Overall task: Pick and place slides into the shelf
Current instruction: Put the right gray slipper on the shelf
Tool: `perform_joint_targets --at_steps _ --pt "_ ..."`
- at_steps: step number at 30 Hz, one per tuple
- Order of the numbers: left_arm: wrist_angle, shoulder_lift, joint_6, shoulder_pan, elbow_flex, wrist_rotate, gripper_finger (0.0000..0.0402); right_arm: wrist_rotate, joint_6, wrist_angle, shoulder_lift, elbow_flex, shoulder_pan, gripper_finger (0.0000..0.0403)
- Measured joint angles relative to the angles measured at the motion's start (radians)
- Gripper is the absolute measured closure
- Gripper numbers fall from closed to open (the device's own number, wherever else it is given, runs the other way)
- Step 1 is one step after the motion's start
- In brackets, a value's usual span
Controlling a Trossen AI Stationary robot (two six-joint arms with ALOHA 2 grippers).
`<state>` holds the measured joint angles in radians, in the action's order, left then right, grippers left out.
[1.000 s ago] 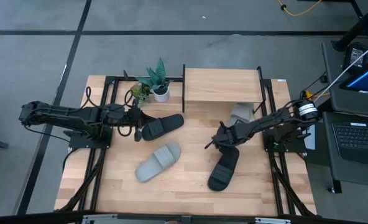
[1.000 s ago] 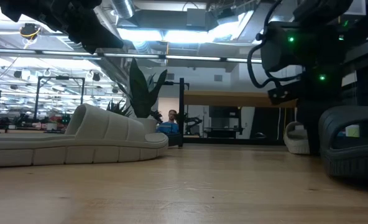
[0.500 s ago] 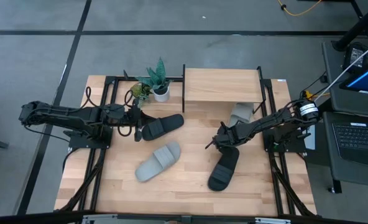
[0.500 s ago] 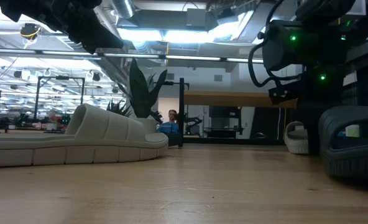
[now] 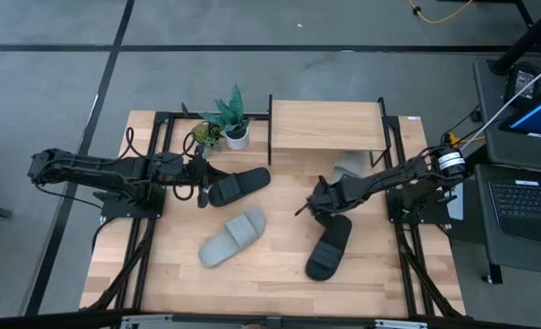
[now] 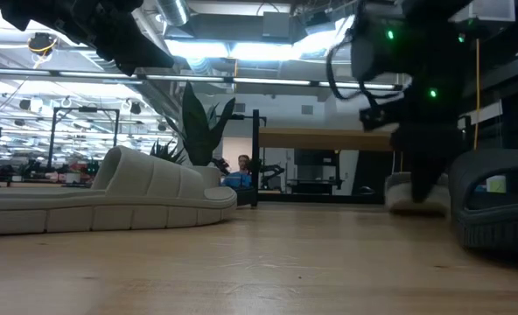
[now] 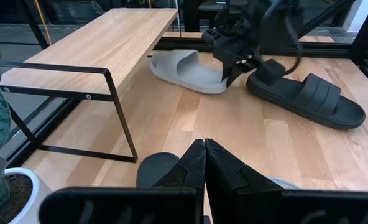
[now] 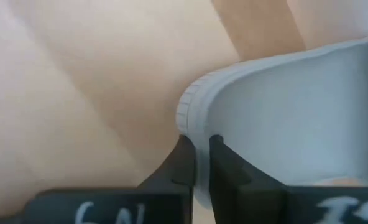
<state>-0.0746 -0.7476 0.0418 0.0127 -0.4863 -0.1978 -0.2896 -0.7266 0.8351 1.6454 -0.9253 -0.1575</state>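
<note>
My right gripper (image 5: 328,192) is shut on the near end of a pale slide (image 5: 349,166) whose far end lies under the shelf (image 5: 325,126). A black slide (image 5: 330,247) lies just to the near side of that gripper. A second pale slide (image 5: 234,238) rests sole-down in the middle of the table. Another black slide (image 5: 238,185) lies left of the shelf, and my left gripper (image 5: 203,187) hovers shut over its left end, raised off the table. My right gripper pinches the pale slide's sole rim (image 8: 199,140) between its two fingers (image 8: 183,163), at the end nearest the table's middle (image 7: 224,76). The fingers come down at a slant from the table's right. The slide lies flat, its far end under the shelf.
A potted plant (image 5: 234,128) stands at the far left beside the shelf. Black frame rails (image 5: 152,183) run along both side edges. Bare wood (image 5: 270,274) lies along the near edge.
My right gripper has shut on the pale slide's near end and has gone a little toward the table's left. The slide has shifted slightly with it. My left arm has kept still.
</note>
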Motion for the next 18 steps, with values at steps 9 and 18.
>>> perform_joint_targets --at_steps 9,18 --pt "0.000 0.000 0.000 0.000 0.000 0.000 0.0401 0.024 0.105 0.029 -0.002 -0.125 -0.003 0.0379" --pt "0.000 0.000 0.000 0.000 0.000 0.000 0.0401 0.109 0.165 0.107 -0.003 -0.308 -0.073 0.0380"
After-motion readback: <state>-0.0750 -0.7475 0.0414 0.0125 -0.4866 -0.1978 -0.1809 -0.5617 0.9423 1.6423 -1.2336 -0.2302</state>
